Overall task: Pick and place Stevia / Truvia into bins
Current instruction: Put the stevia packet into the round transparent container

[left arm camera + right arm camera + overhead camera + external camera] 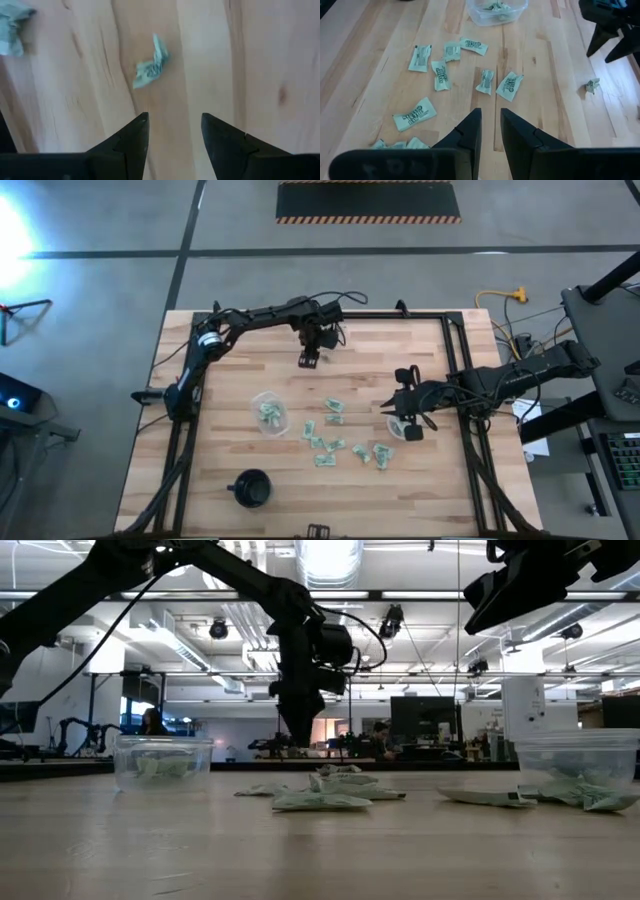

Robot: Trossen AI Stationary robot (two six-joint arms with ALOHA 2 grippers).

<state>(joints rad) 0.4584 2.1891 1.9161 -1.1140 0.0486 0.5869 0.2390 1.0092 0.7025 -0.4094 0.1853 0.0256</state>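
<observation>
Several pale green Stevia / Truvia packets [330, 435] lie flat and scattered on the wooden table between two clear bins. The left bin [268, 412] and the right bin [405, 427] each hold some packets. My left gripper [174, 127] hangs open above the far middle of the table, pointing down, with nothing between its fingers. One crumpled packet [152, 65] lies on the wood just ahead of it. My right gripper [490, 127] hovers over the right bin with a narrow gap between its fingers, which hold nothing.
A black round cup [252, 488] stands near the table's front edge, left of the middle. Another crumpled packet [12, 27] lies off to the side of my left gripper. Bare wood stretches along the far side and the front right.
</observation>
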